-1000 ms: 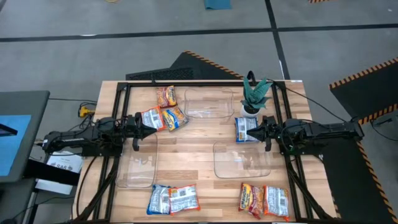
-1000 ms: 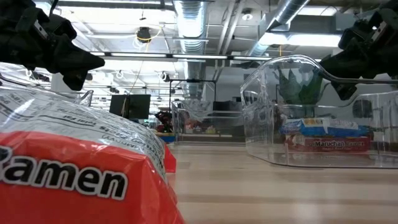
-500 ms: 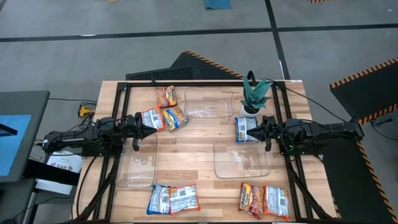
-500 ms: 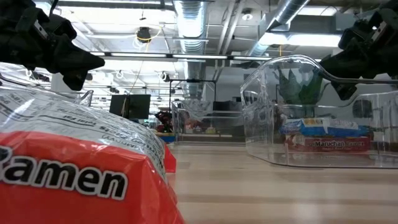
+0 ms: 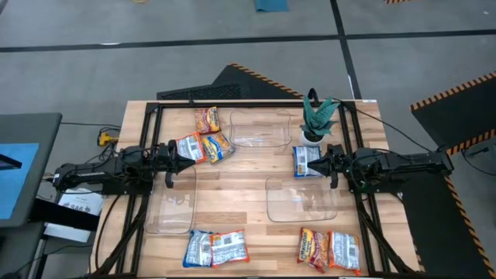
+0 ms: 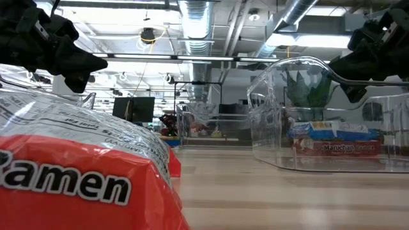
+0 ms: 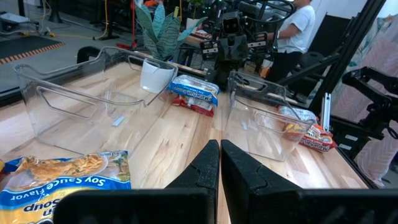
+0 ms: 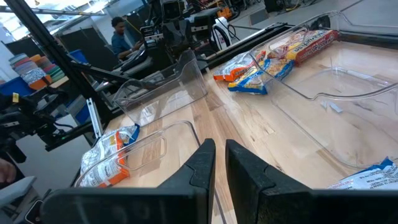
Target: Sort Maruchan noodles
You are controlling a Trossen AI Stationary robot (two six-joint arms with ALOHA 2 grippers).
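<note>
Several Maruchan noodle packets lie flat on the wooden table. An orange-red packet [image 5: 206, 118], an orange-white one [image 5: 189, 147] and an orange-yellow one [image 5: 218, 146] are at the far left. A blue one [image 5: 304, 161] lies by the plant. Two packets [image 5: 215, 248] and two red ones [image 5: 328, 249] lie at the near edge. My left gripper [image 5: 191, 160] [image 7: 220, 163] hovers shut and level beside the orange-white packet. My right gripper [image 5: 313, 164] [image 8: 219, 163] hovers over the blue packet, open by a narrow gap, with nothing between its fingers.
Three clear plastic bins stand on the table: one at the far middle [image 5: 260, 128], one at the near left [image 5: 172, 203], one at the near right [image 5: 301, 198]. A green potted plant [image 5: 318, 116] stands at the far right. People show in the room beyond the table.
</note>
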